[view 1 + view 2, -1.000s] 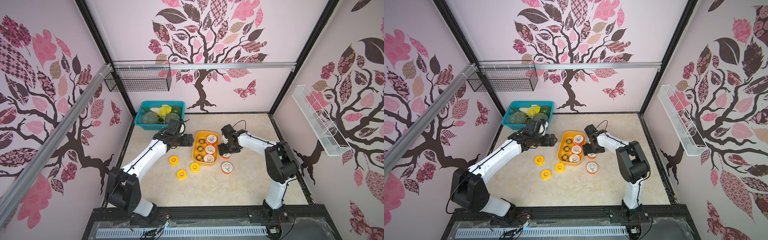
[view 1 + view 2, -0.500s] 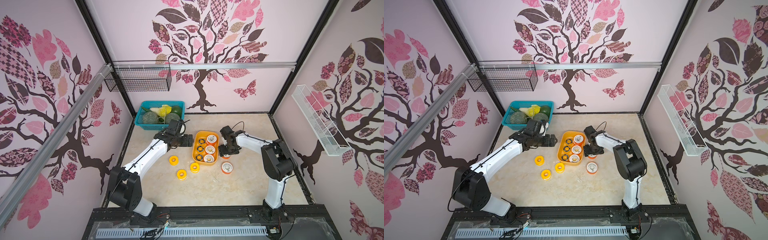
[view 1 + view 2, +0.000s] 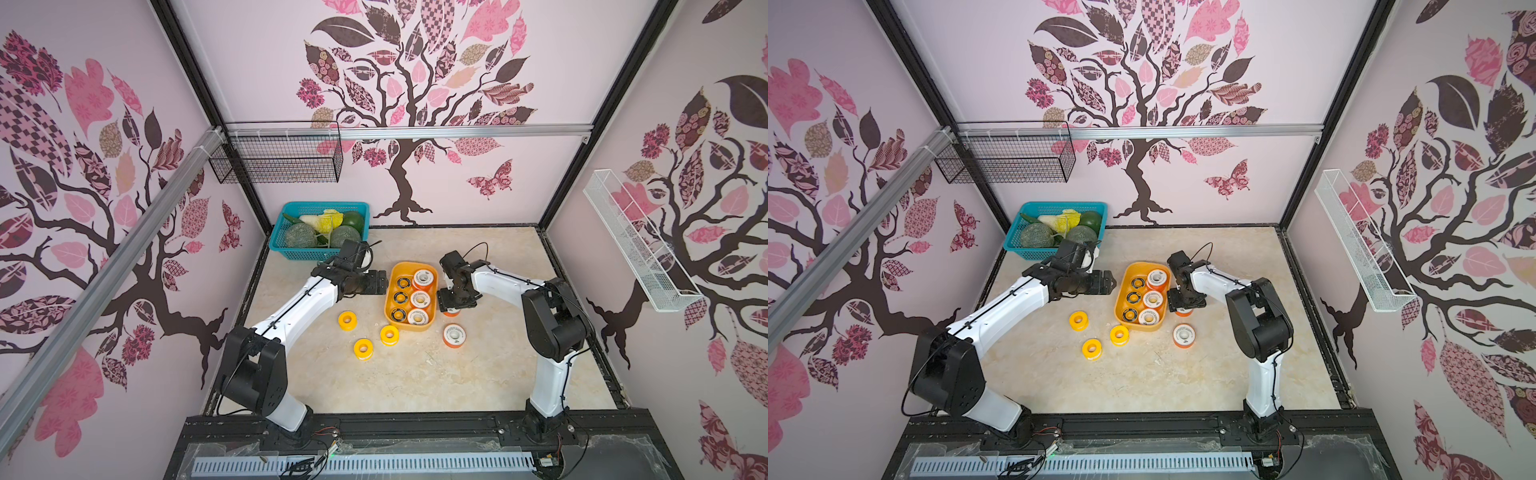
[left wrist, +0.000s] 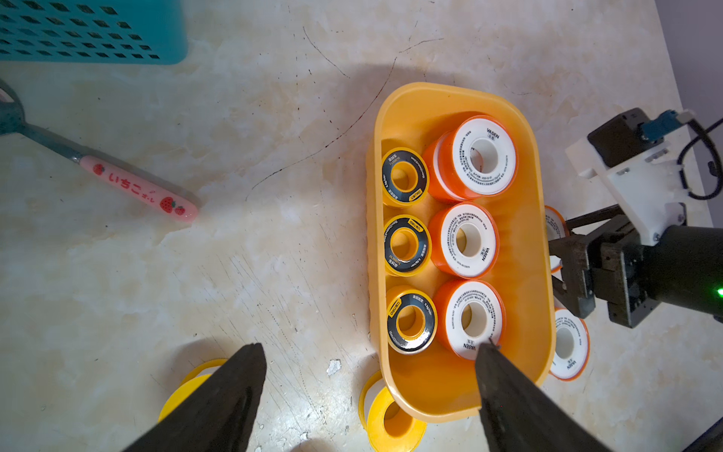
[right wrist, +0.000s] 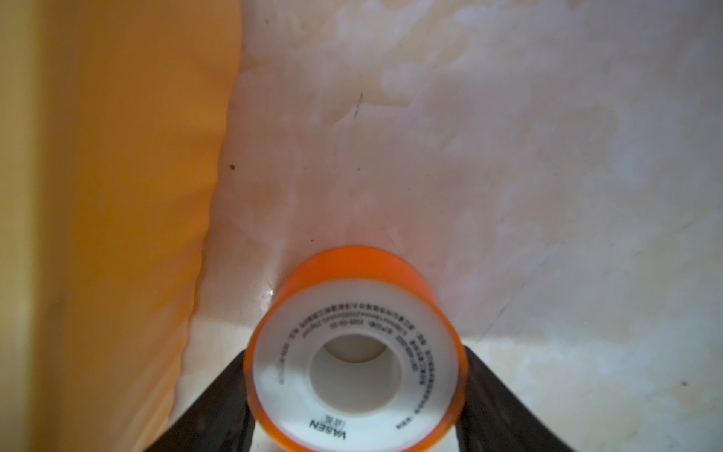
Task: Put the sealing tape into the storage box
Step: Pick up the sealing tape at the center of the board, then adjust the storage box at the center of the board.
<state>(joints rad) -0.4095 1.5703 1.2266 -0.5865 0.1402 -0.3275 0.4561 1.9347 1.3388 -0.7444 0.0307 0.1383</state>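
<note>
Both top views are bright, evenly lit, bowed at edges; right wrist view dimmer, the tape [image 5: 354, 371] perhaps slightly blurred.

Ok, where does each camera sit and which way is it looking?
Top views: high behind the arm bases, looking down at left gripper, right gripper and storage box.
Left wrist: above the box's edge, looking down into it; open left gripper's tips show.
Right wrist: low beside the box's wall; fingers flank an orange roll.
Shared: left wrist also shows the right gripper and that roll.
</note>
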